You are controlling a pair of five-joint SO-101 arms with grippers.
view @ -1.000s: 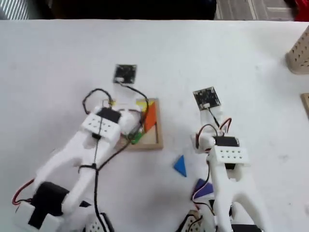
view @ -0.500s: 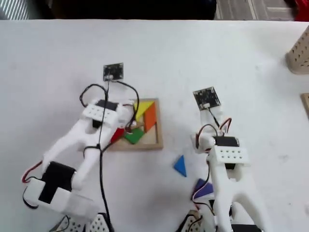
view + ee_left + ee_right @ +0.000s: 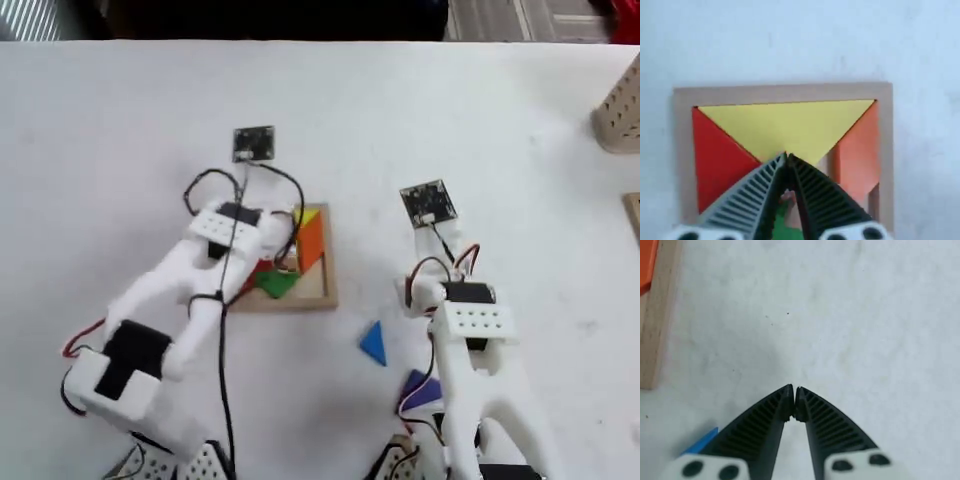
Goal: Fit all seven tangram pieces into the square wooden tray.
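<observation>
The square wooden tray (image 3: 325, 285) (image 3: 785, 90) lies mid-table with yellow (image 3: 785, 125), red (image 3: 715, 155), orange (image 3: 857, 150) and green (image 3: 275, 283) pieces in it. My left gripper (image 3: 787, 157) is shut and empty, its tips over the tray's middle where the yellow triangle's point meets the others. A small blue triangle (image 3: 374, 343) lies on the table between the tray and the right arm. A purple piece (image 3: 415, 388) sits partly under that arm. My right gripper (image 3: 793, 392) is shut and empty over bare table, with the tray's edge (image 3: 655, 315) off to one side.
Two small black square boards (image 3: 254, 143) (image 3: 427, 203) with wires are mounted on the ends of the arms. A wooden block (image 3: 620, 115) stands at the far right edge. The table's far half is open white surface.
The left arm shifted a little over the tray. The right arm has not moved.
</observation>
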